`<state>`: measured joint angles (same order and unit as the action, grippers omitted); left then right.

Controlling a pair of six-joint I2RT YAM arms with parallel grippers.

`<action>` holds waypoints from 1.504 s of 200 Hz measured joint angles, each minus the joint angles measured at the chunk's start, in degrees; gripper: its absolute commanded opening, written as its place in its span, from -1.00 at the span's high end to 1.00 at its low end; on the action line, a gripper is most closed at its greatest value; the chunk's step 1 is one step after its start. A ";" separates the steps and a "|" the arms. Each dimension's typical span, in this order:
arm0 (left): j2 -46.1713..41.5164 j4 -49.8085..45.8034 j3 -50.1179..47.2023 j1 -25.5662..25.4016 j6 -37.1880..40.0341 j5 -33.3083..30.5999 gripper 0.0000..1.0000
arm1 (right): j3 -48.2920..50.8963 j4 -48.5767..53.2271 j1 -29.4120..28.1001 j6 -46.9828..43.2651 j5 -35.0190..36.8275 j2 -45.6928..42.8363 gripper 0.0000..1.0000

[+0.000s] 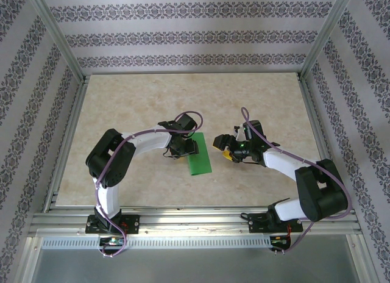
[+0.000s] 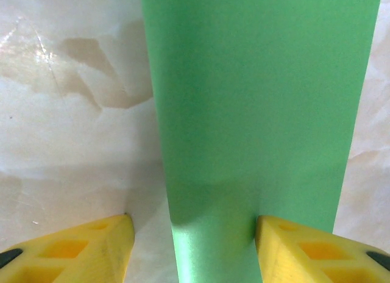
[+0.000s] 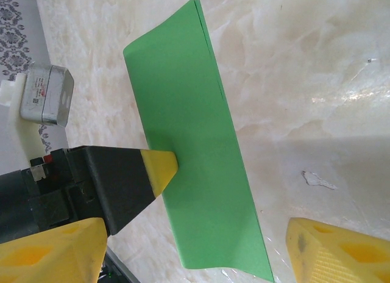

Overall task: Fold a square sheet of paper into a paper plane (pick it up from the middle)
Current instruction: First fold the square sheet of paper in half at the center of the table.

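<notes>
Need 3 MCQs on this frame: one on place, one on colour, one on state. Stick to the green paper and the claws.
1. Where does the thin bright green paper sheet lie on the beige marbled table?
A. near the middle, between the two claws
B. far left corner
C. far right corner

2. What colour are the right claw's fingertips?
A. red
B. yellow
C. blue

3. How does the right claw stand?
A. shut on the sheet
B. open, holding nothing
C. shut, empty

Answers:
1 A: the top view shows it mid-table, with the left claw at its left edge and the right claw off to its right.
2 B: both tips are yellow in the right wrist view.
3 B: its fingers stand wide apart, clear of the sheet.
</notes>
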<state>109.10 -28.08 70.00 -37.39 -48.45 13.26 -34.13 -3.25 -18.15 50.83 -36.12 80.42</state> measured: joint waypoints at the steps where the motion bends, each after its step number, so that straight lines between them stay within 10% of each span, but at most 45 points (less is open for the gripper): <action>1: 0.00 0.00 0.00 0.00 0.02 0.00 -0.14 | 0.00 0.00 0.00 0.00 0.00 0.00 -0.55; 301: 3.04 -5.44 4.59 -0.11 2.03 -0.28 -0.16 | 0.00 0.20 0.00 0.00 0.02 0.00 -0.59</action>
<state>112.14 -33.52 74.59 -37.50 -46.41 12.97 -34.13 -3.05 -18.15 50.83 -36.10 80.42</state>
